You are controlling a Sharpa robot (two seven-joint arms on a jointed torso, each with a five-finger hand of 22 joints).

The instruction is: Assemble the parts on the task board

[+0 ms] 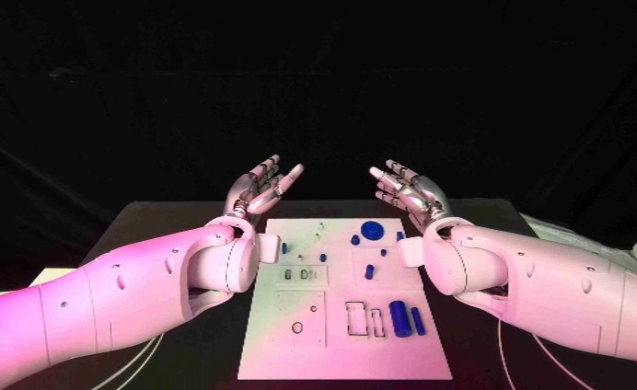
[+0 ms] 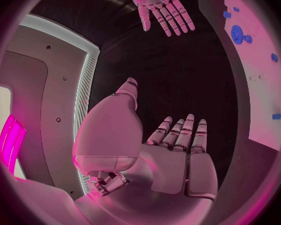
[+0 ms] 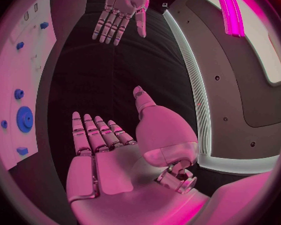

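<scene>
The white task board (image 1: 339, 353) lies in the middle of the black table. On it lie several blue parts: a round gear (image 1: 373, 229) near the far edge, small pegs (image 1: 369, 271) at mid-board, and two long cylinders (image 1: 399, 318) toward the near right. My left hand (image 1: 260, 184) is raised above the board's far left corner, palm facing back toward me, fingers spread, holding nothing. My right hand (image 1: 409, 189) mirrors it over the far right corner, also open and empty. The left wrist view shows my left hand's palm (image 2: 178, 155) and the right hand (image 2: 162, 7); the right wrist view shows the blue gear (image 3: 24, 119).
The board has several empty slots and outlines, including rectangular ones (image 1: 364, 319) beside the long cylinders. Black table (image 1: 173, 224) surrounds the board on both sides. My two white forearms flank the board's near half.
</scene>
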